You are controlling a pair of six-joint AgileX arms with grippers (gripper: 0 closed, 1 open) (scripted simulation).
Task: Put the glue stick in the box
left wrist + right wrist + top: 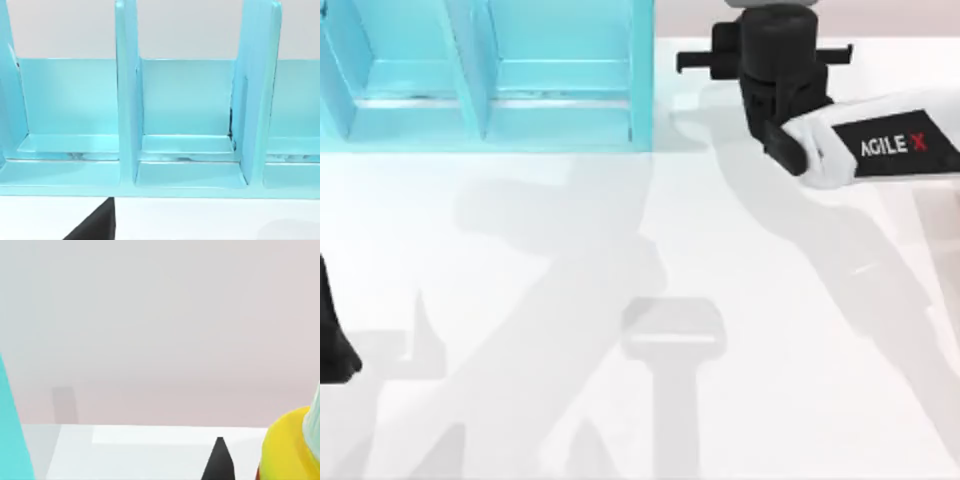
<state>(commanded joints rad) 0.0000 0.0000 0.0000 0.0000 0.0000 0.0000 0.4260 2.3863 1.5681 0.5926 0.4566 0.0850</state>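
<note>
Our right end effector (770, 60) sits at the table's (720, 300) far right, just beside the box (560, 100); can't tell if it's clenched. The glue stick (287, 450) shows close by it in the right wrist view, yellow and whitish parts. Left arm (332, 330) parked at the left edge. Risk: clipping the box wall during transfer, knocking the stick loose.

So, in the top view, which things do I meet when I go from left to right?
Left arm at the left edge → the box at the far side → right arm, reaching beside the box's right wall.
</note>
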